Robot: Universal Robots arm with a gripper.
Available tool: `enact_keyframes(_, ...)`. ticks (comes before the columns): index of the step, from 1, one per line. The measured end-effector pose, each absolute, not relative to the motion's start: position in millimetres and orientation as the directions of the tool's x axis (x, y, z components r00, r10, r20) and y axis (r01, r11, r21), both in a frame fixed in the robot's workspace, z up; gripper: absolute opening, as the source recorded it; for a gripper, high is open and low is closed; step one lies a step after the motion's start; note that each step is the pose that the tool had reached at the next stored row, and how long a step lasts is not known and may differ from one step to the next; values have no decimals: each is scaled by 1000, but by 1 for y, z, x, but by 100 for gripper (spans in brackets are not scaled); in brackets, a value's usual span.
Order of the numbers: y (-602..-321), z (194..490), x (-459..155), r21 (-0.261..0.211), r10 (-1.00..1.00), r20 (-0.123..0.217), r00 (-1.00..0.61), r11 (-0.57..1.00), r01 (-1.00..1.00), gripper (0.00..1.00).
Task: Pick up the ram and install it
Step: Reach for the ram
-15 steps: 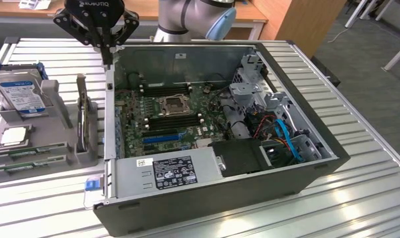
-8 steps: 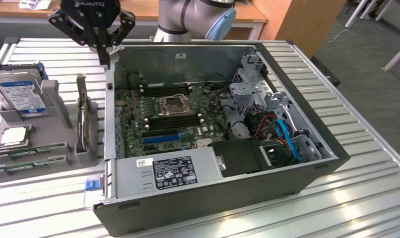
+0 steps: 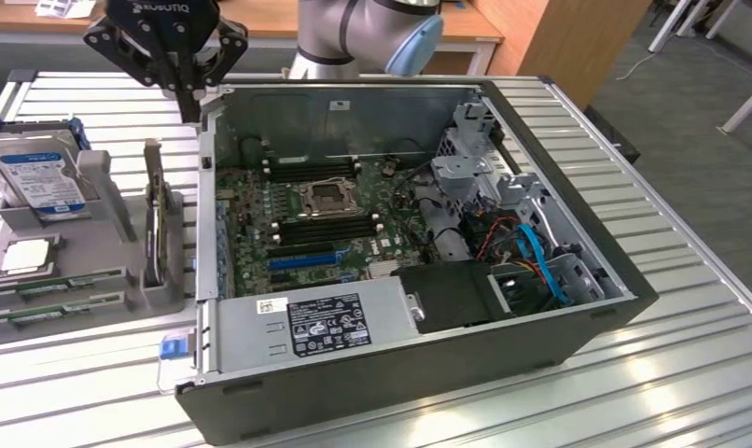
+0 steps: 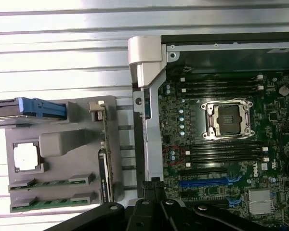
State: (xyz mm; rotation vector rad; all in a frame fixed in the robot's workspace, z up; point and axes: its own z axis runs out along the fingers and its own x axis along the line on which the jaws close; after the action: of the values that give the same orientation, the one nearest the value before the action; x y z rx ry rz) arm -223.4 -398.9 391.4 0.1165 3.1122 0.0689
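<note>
Table (image 3: 675, 280): ribbed bare metal, shiny, heavy glare. Case (image 3: 476, 359) is matt dark grey outside and plain grey sheet metal inside. Power supply (image 3: 245, 322) is the same sheet metal, with a printed paper label. Motherboard (image 3: 301, 233): green board, slight sheen, black plastic slots. Holder (image 4: 62, 144): matt grey plastic. Ram (image 4: 50, 184): green board, matt. Hard drive (image 3: 37, 177): silver metal, glossy blue label. Processor chip (image 4: 27, 157): dull silver lid. My gripper (image 3: 192, 93): matt black.
</note>
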Motion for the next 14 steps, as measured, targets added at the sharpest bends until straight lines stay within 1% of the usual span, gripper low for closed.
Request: enact_keyframes(14, -399, 390, -234, 45, 75, -25, -997, 996, 74, 10)
